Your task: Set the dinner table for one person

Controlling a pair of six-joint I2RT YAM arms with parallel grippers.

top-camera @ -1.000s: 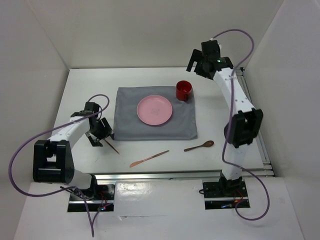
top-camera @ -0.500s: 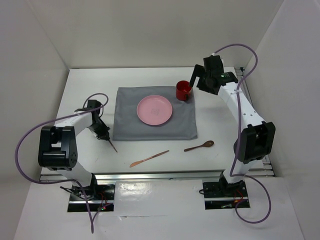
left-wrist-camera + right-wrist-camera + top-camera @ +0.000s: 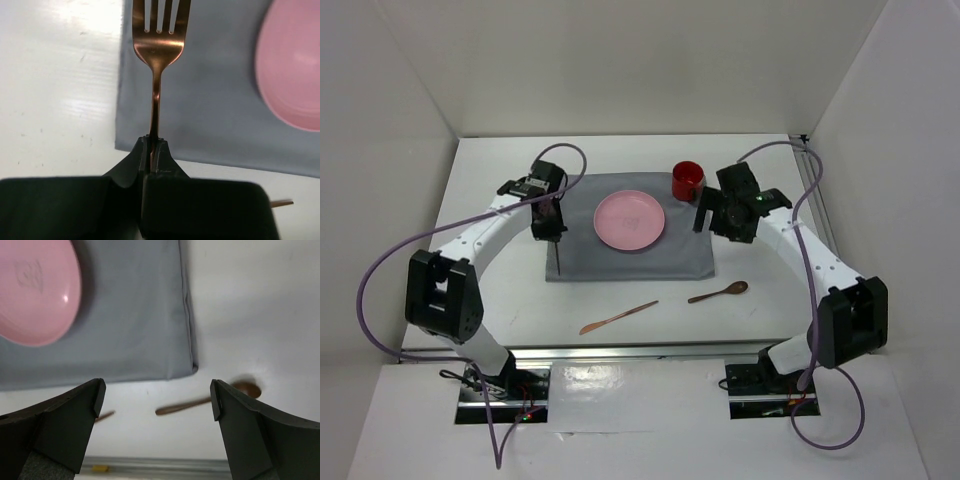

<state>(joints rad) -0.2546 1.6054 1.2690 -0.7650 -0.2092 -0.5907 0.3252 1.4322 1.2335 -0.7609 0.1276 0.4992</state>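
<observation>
Cutlery sits nearest you: a copper knife (image 3: 618, 318) and a spoon (image 3: 718, 292) lie on the bare white surface (image 3: 540, 310), between the arm bases and the near edge of the grey placemat (image 3: 620, 262). That surface is the wide tabletop carrying everything, and neither piece is on the mat yet.

One step further out, your left claw (image 3: 154, 145) is clamped tight on the handle end of a copper fork (image 3: 158, 45). The wrist view shows the fork running along just inside the mat's left edge, with the pink plate (image 3: 630, 220) off to its right. You cannot tell from these views whether the fork touches the cloth.

Your right claw (image 3: 157, 392) hangs over the mat's right edge with its jaws wide apart and nothing between them. The spoon shows beyond its fingers.

At the far right corner of the mat stands a red cup (image 3: 687, 180), close to the plate but apart from it.

By the look of it, you are placing the fork. Next, lower it flat onto the mat left of the plate, parallel to the mat's edge and clear of the rim, then let the jaws part. The right claw probably needs to drop toward the spoon.
</observation>
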